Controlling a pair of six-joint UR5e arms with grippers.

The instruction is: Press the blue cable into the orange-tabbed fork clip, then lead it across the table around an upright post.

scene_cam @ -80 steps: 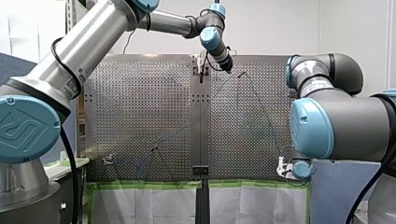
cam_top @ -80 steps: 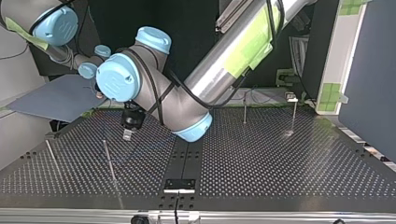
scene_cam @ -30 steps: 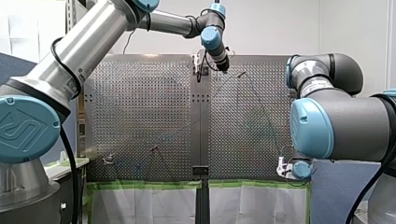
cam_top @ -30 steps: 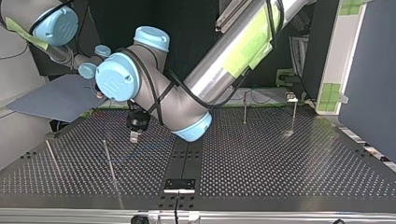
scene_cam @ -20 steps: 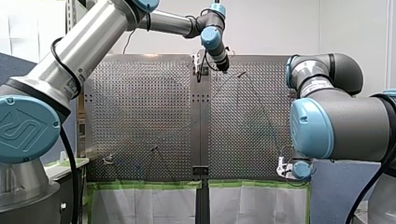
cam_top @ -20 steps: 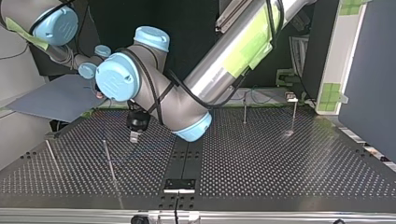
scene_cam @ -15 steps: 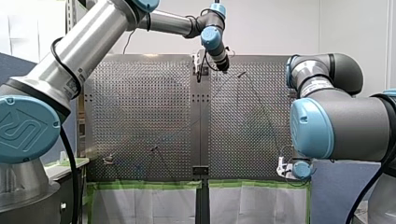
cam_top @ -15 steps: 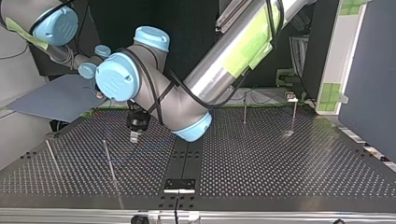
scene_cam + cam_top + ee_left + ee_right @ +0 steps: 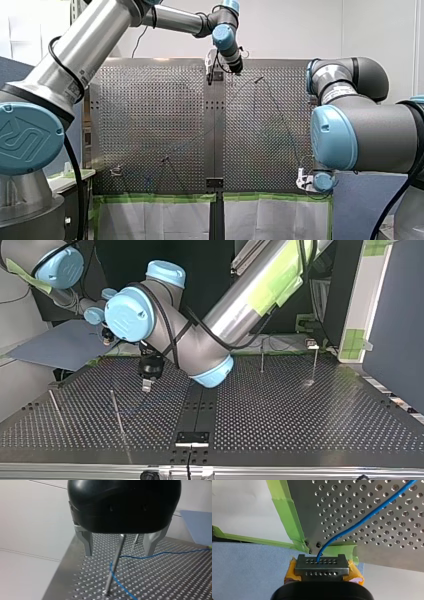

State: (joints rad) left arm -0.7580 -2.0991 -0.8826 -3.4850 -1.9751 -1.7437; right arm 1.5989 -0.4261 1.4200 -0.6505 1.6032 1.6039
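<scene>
The thin blue cable (image 9: 162,553) runs over the perforated table and bends around an upright metal post (image 9: 113,567). My left gripper (image 9: 118,553) hangs open just above and behind that post, with nothing between its metal fingers. In the top view the same gripper (image 9: 146,386) hovers over the table's left half, beside the post (image 9: 116,412). My right gripper (image 9: 322,566), with yellow pads, is shut on the cable's end (image 9: 367,517) just off the table's taped corner. No orange-tabbed clip can be made out.
More upright posts stand on the table (image 9: 300,415): one at the top view's left (image 9: 54,405) and two at the back right (image 9: 262,357), (image 9: 315,362). Green tape (image 9: 284,512) lines the table edge. A blue-grey panel (image 9: 55,347) lies beyond the left corner.
My left arm has lifted and shifted a little toward the front view's left, and its open gripper has drifted slightly away from the post. The right arm has stayed still.
</scene>
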